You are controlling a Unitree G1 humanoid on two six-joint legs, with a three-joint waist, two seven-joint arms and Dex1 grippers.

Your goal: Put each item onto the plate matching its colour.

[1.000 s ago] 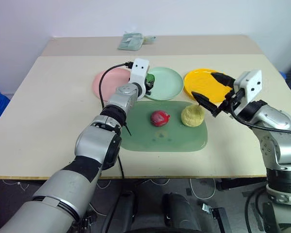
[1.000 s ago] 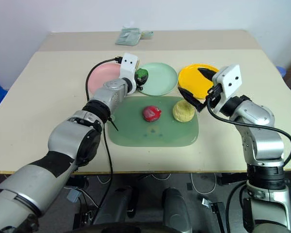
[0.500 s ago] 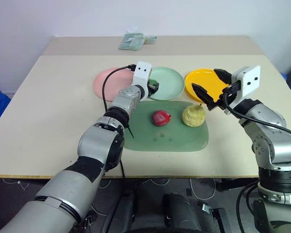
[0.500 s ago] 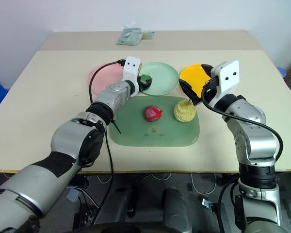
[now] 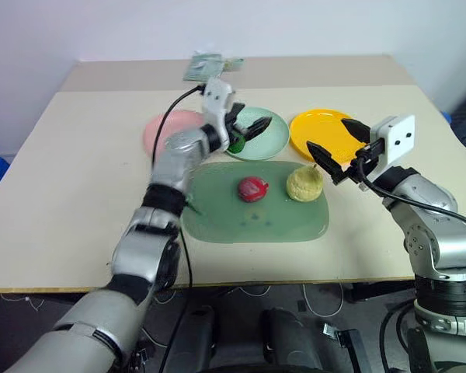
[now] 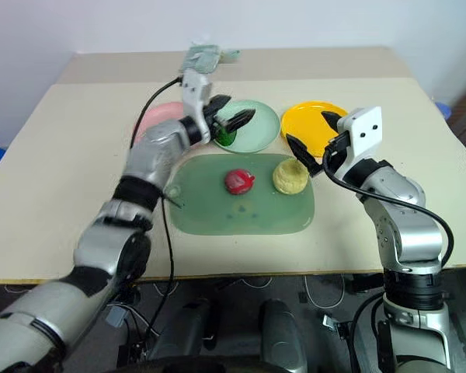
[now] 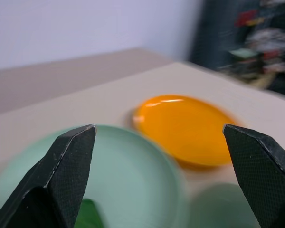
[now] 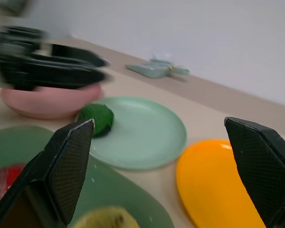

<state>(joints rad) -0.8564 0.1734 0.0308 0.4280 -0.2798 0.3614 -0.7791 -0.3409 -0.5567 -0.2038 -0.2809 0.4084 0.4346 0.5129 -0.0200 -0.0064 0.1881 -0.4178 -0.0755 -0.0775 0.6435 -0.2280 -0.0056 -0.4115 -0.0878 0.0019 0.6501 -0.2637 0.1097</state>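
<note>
Sorting half begun on a beige bench [image 5: 78, 163]: the green item [image 8: 96, 119] sits on the near rim of the mint plate [image 5: 268, 138], with the left hand [image 5: 247, 129] hanging just above it, fingers spread and empty. The right hand [image 5: 331, 151] hovers over the gap between the yellow plate [image 5: 314, 128] and the yellow item [image 5: 304, 182], its fingers also released and holding nothing. The yellow item and the red item [image 5: 253, 188] both lie on the green mat [image 5: 252, 221], apart from each other, and the pink plate [image 8: 42, 102] stands bare beside the mint one. By the look of it, the step in hand is the left hand's pick of the red item: it would do best to come down with the fingers straddling the widest part, close gently since the toy is rounded and could squirt out, then lift clear of the mat before swinging the short way back to the pink plate, setting down well inside the rim. The right arm should keep out of that path and take the yellow item to the yellow plate. Much of the pink plate is covered by the left arm in the head views, the left wrist view is smeared and cuts the green item to a sliver, and a small greenish bundle [image 5: 204, 67] at the far bench edge is too indistinct to name.
</note>
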